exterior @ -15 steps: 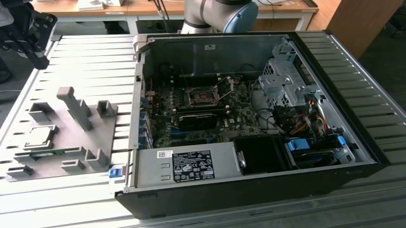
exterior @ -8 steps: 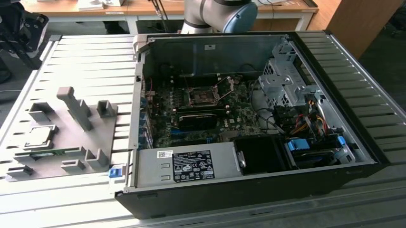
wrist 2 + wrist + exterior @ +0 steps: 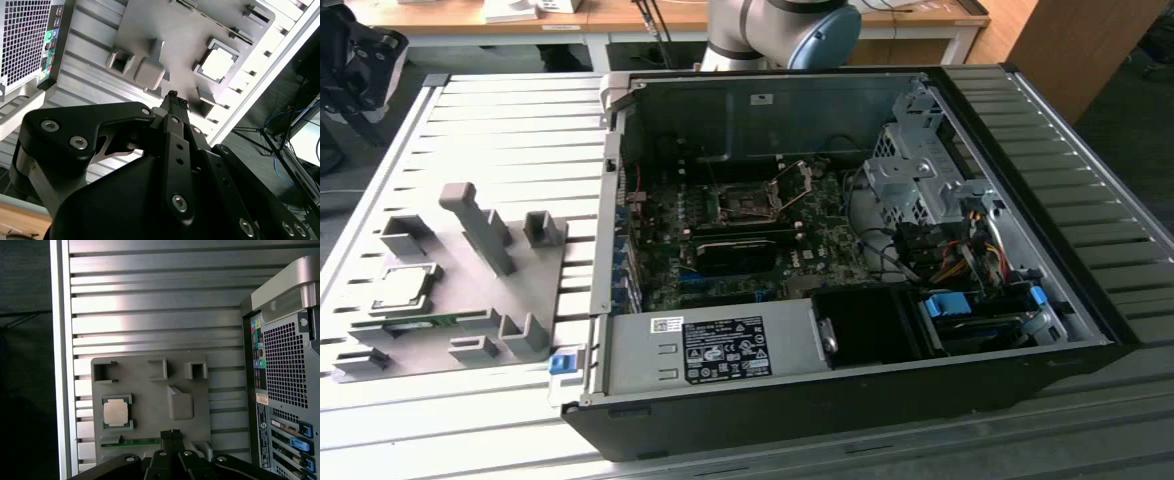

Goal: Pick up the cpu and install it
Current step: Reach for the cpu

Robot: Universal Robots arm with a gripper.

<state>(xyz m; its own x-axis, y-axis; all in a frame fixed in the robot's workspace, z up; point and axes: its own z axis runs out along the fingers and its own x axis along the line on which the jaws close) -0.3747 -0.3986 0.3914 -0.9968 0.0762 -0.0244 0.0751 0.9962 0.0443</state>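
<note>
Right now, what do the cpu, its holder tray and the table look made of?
cpu: shiny silver metal lid, green board rim.
holder tray: matte grey, probably plastic, dull and uniform.
table: ribbed bare metal, likely aluminium, bright glare.

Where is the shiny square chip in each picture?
Exterior view: the cpu lies on the grey tray, at the exterior view's left, outside the computer case.
Second wrist view: the cpu sits in a tray pocket beyond the gripper.
First wrist view: the cpu sits by the green strip.
Shared landmark: the grey tray.

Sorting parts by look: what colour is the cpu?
The cpu is silver with a thin green rim; the first wrist view shows it best.
</note>
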